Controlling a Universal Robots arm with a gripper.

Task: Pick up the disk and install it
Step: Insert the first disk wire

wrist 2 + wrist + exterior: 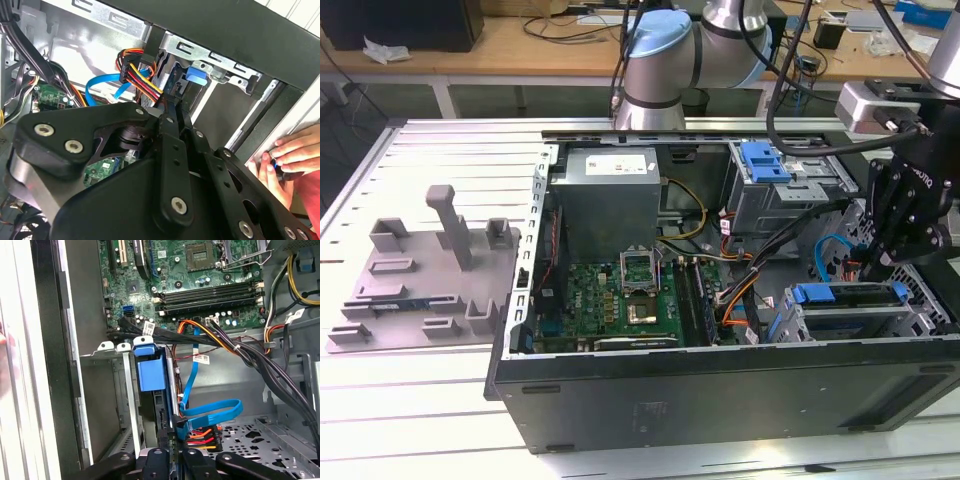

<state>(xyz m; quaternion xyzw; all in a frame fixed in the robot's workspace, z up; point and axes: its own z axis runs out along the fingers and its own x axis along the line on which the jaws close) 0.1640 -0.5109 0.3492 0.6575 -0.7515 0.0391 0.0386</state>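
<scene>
I am counting in the exterior view: one computer case [720, 400], one motherboard [620, 295], one power-supply box [610, 195], one disk [847, 295], several blue latch pieces [765, 160], one fixture plate [420, 290].

The arm [645, 95] is brushed silver with pale blue joint caps [658, 40], and black cables [775, 90] loop off it. Its gripper [876, 262] is matt black, the flat linkage bars [170, 165] studded with round silver screws [178, 204]

A: Bright blue on the disk [150, 367] frame?
B: Bright blue, same as the flat cable [215, 411].
A: And the motherboard [200, 270]?
B: Green, dotted with black chips.
A: Wire bundle [202, 436]: red, orange, yellow, black.
B: Dark grey for the case [720, 400], pale grey for the fixture [420, 270].
</scene>
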